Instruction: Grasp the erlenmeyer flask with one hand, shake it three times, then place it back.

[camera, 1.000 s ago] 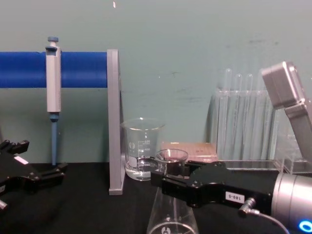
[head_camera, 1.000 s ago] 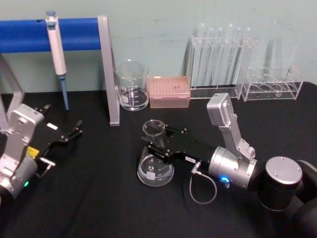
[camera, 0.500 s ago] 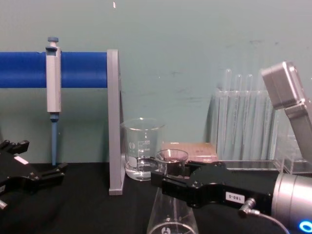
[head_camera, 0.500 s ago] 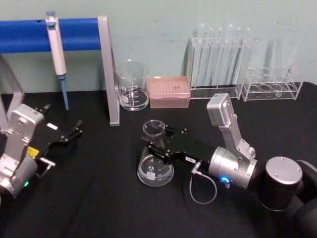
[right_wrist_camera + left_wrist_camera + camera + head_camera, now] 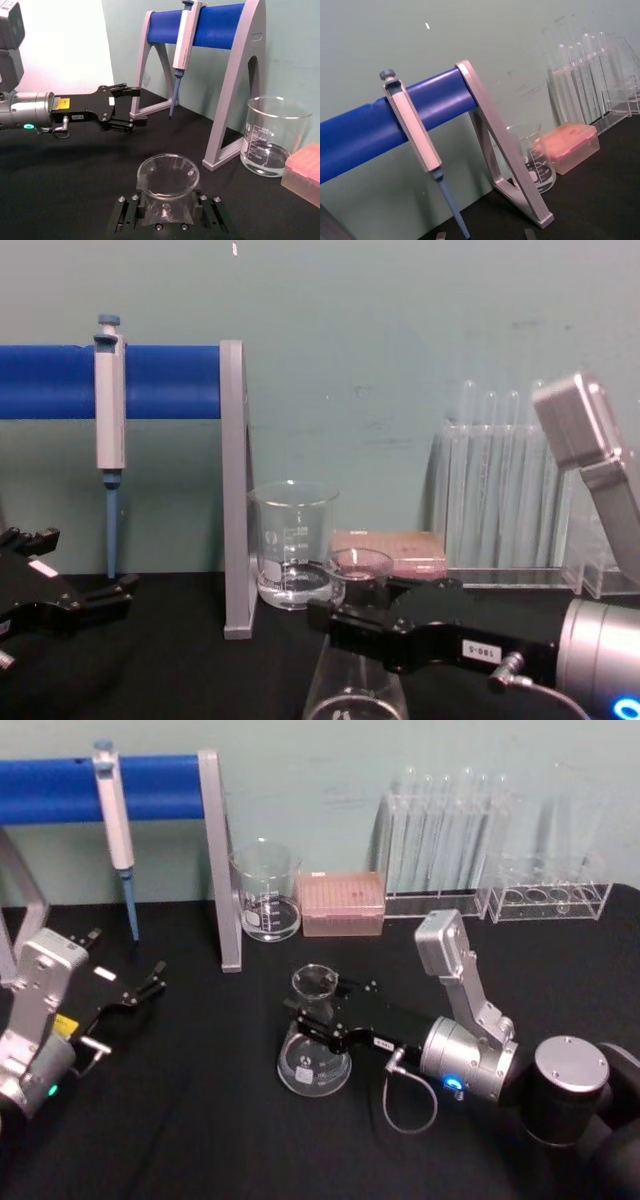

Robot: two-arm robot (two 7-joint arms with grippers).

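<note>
The erlenmeyer flask (image 5: pixel 314 1055) is clear glass with a wide base and stands upright at the middle of the black table. My right gripper (image 5: pixel 320 1012), the hand, reaches in from the right and is opening around the flask's neck just under the flared rim (image 5: pixel 168 175). From the chest, the gripper (image 5: pixel 345 612) hides the neck, with the rim (image 5: pixel 358 562) above and the cone below. Whether the base touches the table I cannot tell. The left gripper (image 5: pixel 135 995) rests open at the far left, well away from the flask; from the right wrist it (image 5: pixel 123 107) also shows with fingers spread.
A glass beaker (image 5: pixel 266 892) and a pink tip box (image 5: pixel 342 904) stand behind the flask. A pipette (image 5: pixel 113 810) hangs on a blue-barred stand (image 5: pixel 215 860) at the back left. Test-tube racks (image 5: pixel 445 850) line the back right. A grey cable (image 5: pixel 405 1100) loops under the right wrist.
The right gripper has opened slightly. The left arm has not moved.
</note>
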